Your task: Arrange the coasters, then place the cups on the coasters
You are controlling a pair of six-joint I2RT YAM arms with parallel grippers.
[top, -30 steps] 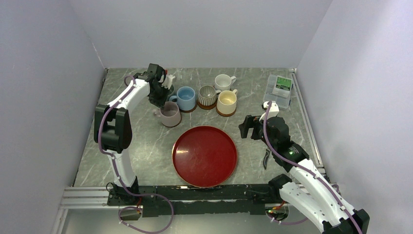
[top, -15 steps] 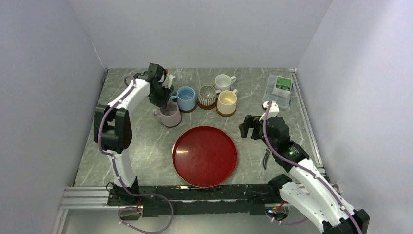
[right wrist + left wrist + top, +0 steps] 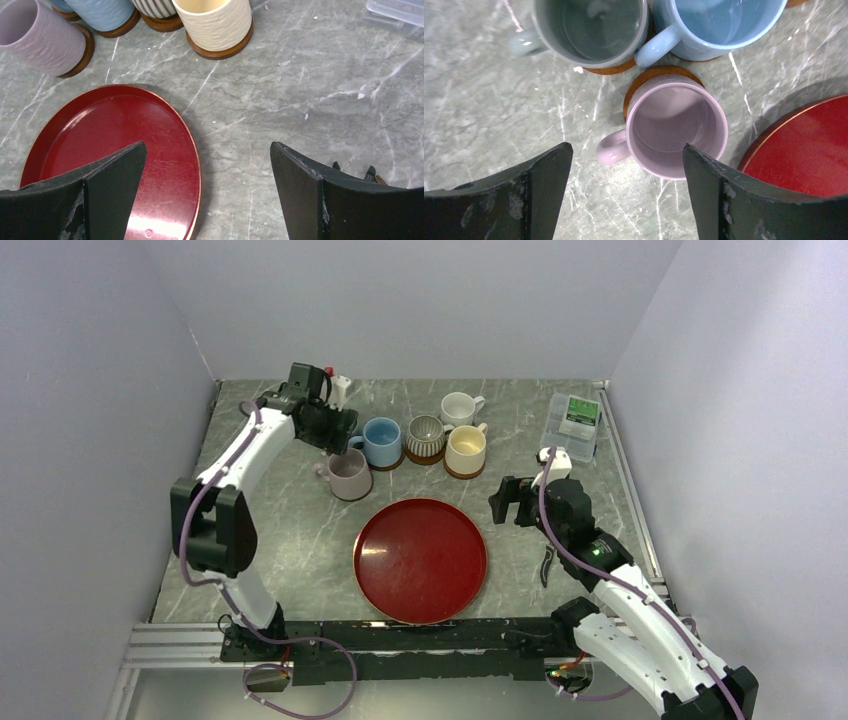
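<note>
Right, left gripper [image 3: 626, 146] is released: jaws spread wide, nothing between them, hanging above the lilac mug [image 3: 676, 132]. The fingers don't touch the mug.

Lilac mug stands upright on a coaster [image 3: 644, 82]; the brown rim shows on its far side, and the handle points left. It sits just far-left of the red tray [image 3: 420, 560], nearer than the other mugs.

Far of it in the left wrist view: grey-green mug [image 3: 591, 27] and light blue mug [image 3: 719, 25], side by side, each with a brown coaster edge showing under it. From the top camera the grey-green one is hidden under the left arm.

The row runs on to the right with the ribbed mug [image 3: 426, 436] and cream-yellow mug [image 3: 465, 450], both on coasters. White mug [image 3: 458, 407] is behind those two; can't tell whether it has a coaster.

Right gripper [image 3: 207, 145] is also released, jaws wide and empty, hovering over bare table [image 3: 300, 100] just right of the tray.

Clear plastic box [image 3: 574, 423] is at far right.
</note>
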